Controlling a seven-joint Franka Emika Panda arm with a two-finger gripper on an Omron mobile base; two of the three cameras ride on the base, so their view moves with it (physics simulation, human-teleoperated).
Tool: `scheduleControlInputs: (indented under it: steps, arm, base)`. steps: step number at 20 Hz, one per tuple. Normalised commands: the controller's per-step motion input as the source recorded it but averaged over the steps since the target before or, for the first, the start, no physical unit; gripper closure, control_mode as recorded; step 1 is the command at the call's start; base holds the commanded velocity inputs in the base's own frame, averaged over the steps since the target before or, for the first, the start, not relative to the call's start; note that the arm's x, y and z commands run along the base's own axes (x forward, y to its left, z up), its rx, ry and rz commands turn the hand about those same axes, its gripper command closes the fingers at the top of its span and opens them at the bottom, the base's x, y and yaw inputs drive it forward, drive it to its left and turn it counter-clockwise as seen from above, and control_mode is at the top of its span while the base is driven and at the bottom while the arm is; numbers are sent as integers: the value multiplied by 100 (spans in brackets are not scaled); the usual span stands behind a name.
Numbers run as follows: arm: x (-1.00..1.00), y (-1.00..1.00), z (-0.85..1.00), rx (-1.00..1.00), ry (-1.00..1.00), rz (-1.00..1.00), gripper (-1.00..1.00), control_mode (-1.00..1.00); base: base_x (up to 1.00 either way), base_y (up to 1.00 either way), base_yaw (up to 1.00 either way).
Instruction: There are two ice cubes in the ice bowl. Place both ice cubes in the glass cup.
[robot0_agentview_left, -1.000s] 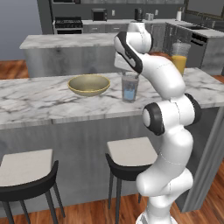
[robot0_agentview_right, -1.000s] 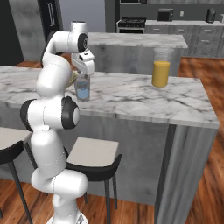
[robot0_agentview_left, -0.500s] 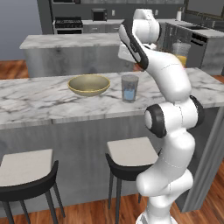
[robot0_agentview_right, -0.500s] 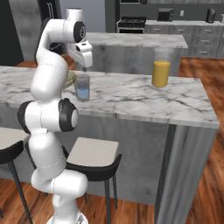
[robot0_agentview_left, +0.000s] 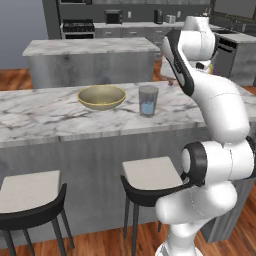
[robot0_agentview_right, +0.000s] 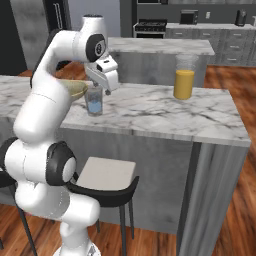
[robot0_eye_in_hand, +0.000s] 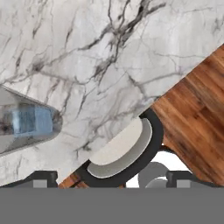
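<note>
Left base view: marble surface carries the ice bowl and, just to its right, the glass cup. Pale blue ice sits low inside the cup; can't tell how many cubes. Bowl inside looks bare from this angle. Two stools stand in front of the surface.

Right base view: pincer hangs to the right of the cup, raised clear of its rim, not touching it. Blue ice visible in the cup. Bowl mostly hidden behind the arm. Juice glass stands well apart, further right on the surface.

Hand view: fingertips spread wide at the bottom edge, nothing between them, so the pincer is open and empty. Cup at left edge with ice inside. Stool seat and wood floor below the surface edge.
</note>
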Motion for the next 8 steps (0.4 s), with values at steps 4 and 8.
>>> scheduleControlInputs:
  steps: [4, 8]
  arm:
    - [-100, -70, -100, -23, 0, 5, -100, -100]
    - [-100, -67, -100, -24, 0, 4, -100, -100]
  base:
    - [0, 0, 0]
    - [0, 0, 0]
